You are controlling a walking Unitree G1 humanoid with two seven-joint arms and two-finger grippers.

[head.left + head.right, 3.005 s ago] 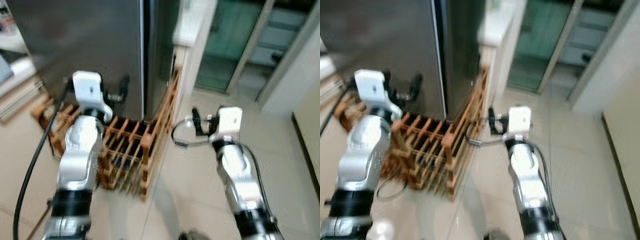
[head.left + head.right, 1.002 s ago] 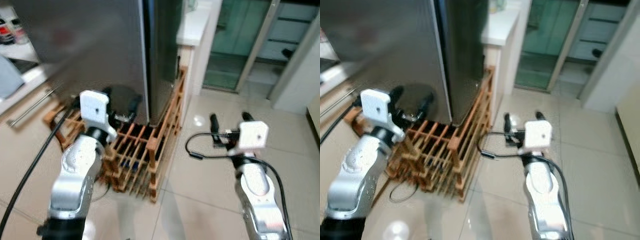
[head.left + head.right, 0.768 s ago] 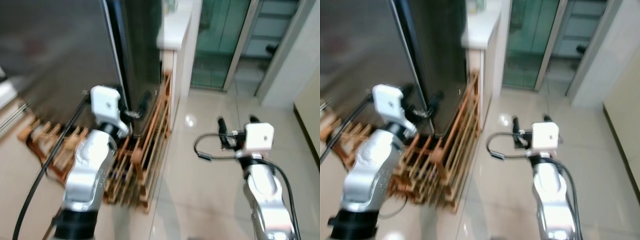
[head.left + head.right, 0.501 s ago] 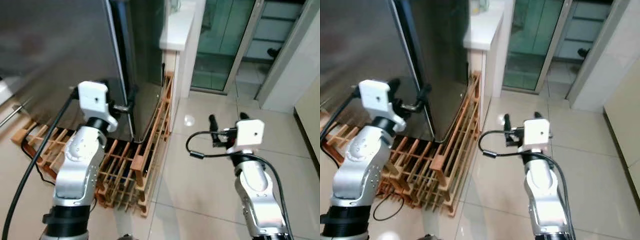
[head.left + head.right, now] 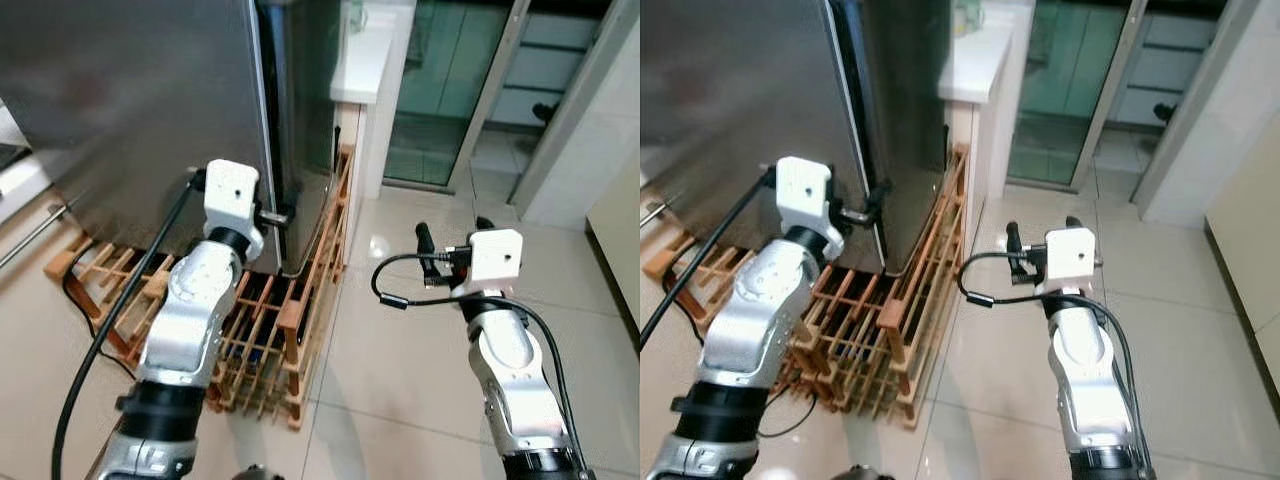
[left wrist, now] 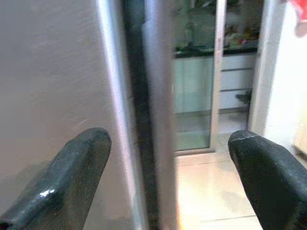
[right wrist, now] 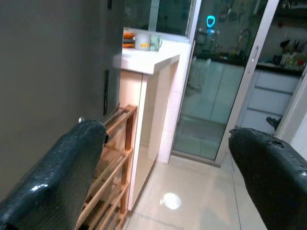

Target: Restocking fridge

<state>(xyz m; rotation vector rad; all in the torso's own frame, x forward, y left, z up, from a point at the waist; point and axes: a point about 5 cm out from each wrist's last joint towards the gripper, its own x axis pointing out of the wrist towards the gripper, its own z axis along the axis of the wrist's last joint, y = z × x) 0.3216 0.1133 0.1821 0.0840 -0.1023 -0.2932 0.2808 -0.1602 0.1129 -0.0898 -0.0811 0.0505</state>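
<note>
Left end effector (image 6: 168, 158) spread wide, straddling fridge door edge (image 6: 158, 120)

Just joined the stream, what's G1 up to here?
It stands at the steel fridge, which rests on a wooden slat rack. The left gripper is up at the right edge of the fridge door, fingers open on either side of that edge. The right gripper is open, empty, over the tiled floor.

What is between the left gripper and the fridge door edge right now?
Nothing visible. The left gripper is open, its fingers straddling the fridge door's edge. The wooden rack sits lower, at the fridge's base. The right gripper hangs open over the floor.
</note>
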